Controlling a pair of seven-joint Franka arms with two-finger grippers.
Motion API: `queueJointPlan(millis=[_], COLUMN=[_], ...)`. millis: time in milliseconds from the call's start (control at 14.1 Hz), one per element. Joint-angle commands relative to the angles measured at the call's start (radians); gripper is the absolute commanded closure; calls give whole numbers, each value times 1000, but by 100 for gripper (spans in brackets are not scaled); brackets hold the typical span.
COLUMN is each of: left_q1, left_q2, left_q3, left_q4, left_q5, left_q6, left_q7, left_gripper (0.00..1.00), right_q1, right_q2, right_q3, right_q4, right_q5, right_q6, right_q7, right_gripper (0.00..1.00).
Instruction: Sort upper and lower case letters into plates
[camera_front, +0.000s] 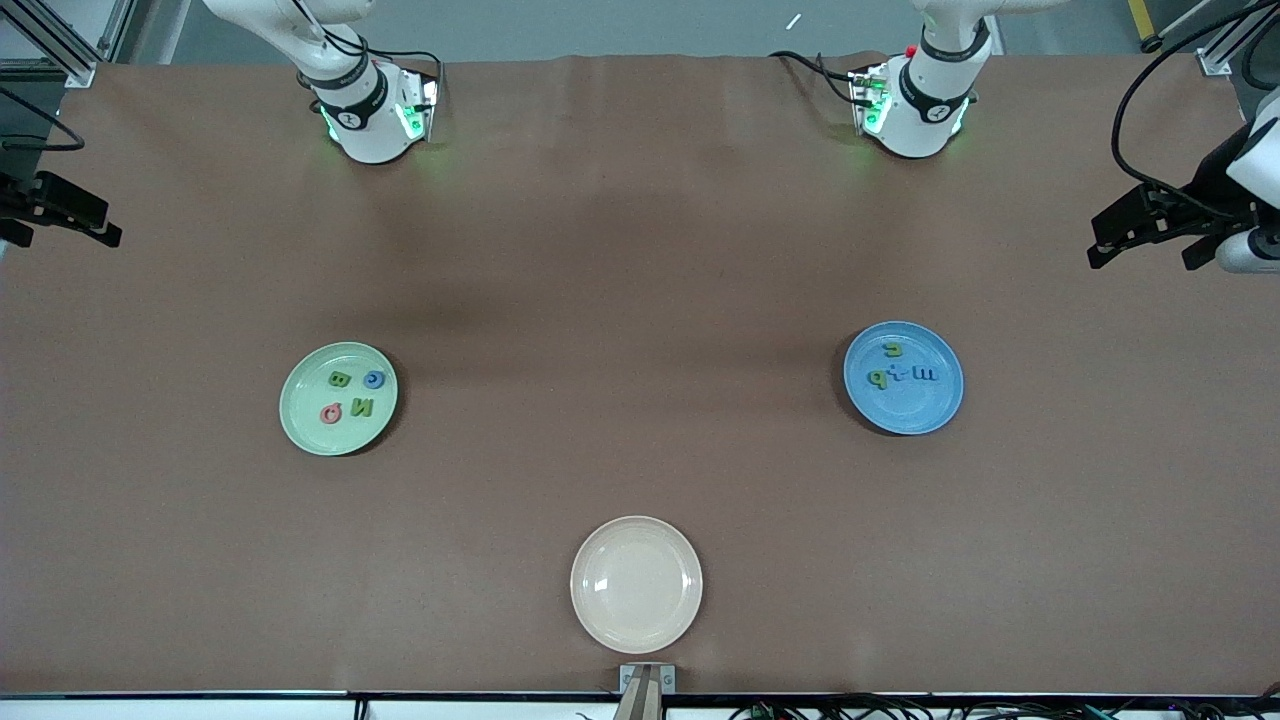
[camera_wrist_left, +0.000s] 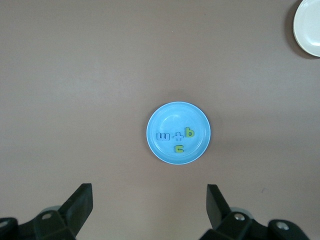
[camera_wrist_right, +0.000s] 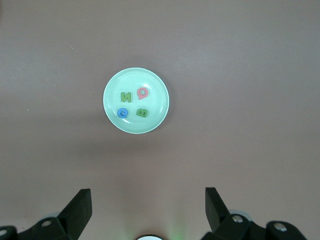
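At lower left of the front view, the mint plate (camera_front: 338, 399) holds 4 capitals (camera_front: 350, 394); at right, the blue plate (camera_front: 903, 377) holds 4 lowercase letters (camera_front: 902, 372); left gripper (camera_wrist_left: 150, 205) and right gripper (camera_wrist_right: 148, 207) wait, jaws wide, empty.

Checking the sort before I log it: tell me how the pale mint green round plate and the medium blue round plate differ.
The pale mint green round plate holds four capitals and lies toward the right arm's end; the medium blue round plate holds four lower-case letters and lies toward the left arm's end. Mint's letters include a salmon-red one; blue's are only blue and green. Both look equal in size.
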Motion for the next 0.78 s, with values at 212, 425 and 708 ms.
queueJointPlan(millis=[212, 425, 708], left_q1=[-2, -3, -2], left_q2=[-6, -6, -6], left_q3=[2, -1, -1], left_q4=[13, 13, 10], left_q5=[1, 2, 1], left_q6=[-9, -9, -8], left_q7=[2, 2, 2], left_gripper=[0, 0, 0], right_q1=[-10, -10, -9], right_q2=[-44, -48, -50], right_q3=[10, 10, 10], right_q4=[-40, -40, -40], right_q5=[5, 5, 5], right_q6=[15, 13, 15], right_q7=[-11, -11, -11], right_gripper=[0, 0, 0])
